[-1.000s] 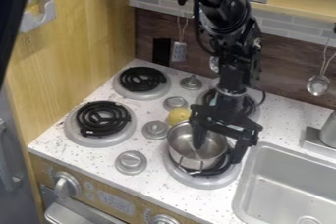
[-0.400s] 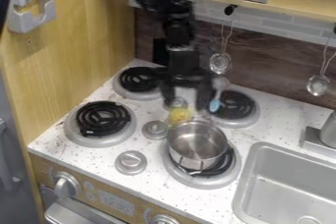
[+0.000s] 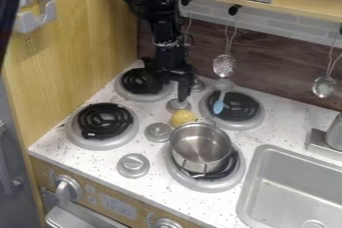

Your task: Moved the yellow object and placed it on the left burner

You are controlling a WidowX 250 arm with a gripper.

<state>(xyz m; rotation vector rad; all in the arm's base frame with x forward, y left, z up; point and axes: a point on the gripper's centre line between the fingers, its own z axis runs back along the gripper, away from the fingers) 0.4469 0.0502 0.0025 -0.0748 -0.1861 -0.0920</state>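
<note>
At the far left, a grey open-fronted holder (image 3: 32, 19) was fixed to the wooden side panel (image 3: 80, 37). The front left burner (image 3: 80, 137) lay on the speckled counter (image 3: 150, 189), its black coil in full sight. Farther back, the rear left burner (image 3: 130, 96) was partly covered by the arm. Right of that came the claw (image 3: 172, 74), low over the back part of the stove and near the middle back knob (image 3: 175, 106). I could not tell whether the claw was spread or pressed together, nor whether it touched the knob.

The yellow object (image 3: 182, 117) sat on the counter, between that knob and the metal pot (image 3: 190, 164), outside the pot and just beside its rim. It was not on the left burner. The pot stood upright on the front right burner (image 3: 200, 186), and its bare metal bottom could be seen. Behind it, a blue-ended utensil (image 3: 218, 106) lay over the rear right burner (image 3: 244, 124). Rightmost was the sink (image 3: 277, 182), bare metal with a drain (image 3: 314, 224) near the front.
</note>
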